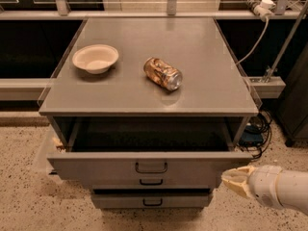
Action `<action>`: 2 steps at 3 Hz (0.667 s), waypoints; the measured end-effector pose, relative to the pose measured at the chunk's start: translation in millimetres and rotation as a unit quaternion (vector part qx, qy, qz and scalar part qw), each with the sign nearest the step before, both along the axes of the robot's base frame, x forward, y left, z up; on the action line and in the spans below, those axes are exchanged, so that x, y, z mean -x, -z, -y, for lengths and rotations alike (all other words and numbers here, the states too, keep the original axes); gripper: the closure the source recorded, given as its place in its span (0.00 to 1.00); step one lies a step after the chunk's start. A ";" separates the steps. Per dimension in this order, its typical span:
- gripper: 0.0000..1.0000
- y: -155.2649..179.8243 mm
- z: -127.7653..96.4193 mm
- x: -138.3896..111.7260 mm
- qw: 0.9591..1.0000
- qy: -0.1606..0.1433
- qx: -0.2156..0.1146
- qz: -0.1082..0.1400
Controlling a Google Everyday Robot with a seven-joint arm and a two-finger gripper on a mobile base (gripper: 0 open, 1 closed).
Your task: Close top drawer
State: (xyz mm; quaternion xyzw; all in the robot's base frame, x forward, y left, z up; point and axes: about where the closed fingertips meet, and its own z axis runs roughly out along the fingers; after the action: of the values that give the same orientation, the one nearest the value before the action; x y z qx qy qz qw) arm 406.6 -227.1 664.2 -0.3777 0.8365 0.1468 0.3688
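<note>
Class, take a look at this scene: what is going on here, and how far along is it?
A robot arm is set to close the top drawer of a grey cabinet. The drawer stands pulled out. The gripper is at lower right, by the right end of the drawer's front; whether it touches is unclear. A bowl and a can on its side sit on top of the cabinet.

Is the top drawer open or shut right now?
Open: the top drawer juts out, dark inside showing. The gripper sits by its right front corner.
</note>
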 end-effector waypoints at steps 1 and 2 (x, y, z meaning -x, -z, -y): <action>1.00 -1.7 -0.1 -20.4 1.000 0.017 0.012 0.022; 1.00 -4.3 -17.2 -66.4 0.997 0.042 0.029 0.065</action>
State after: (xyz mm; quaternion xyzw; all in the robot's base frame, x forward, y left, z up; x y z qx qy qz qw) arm 473.0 -209.9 668.5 -0.3615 0.8298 0.0817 0.4171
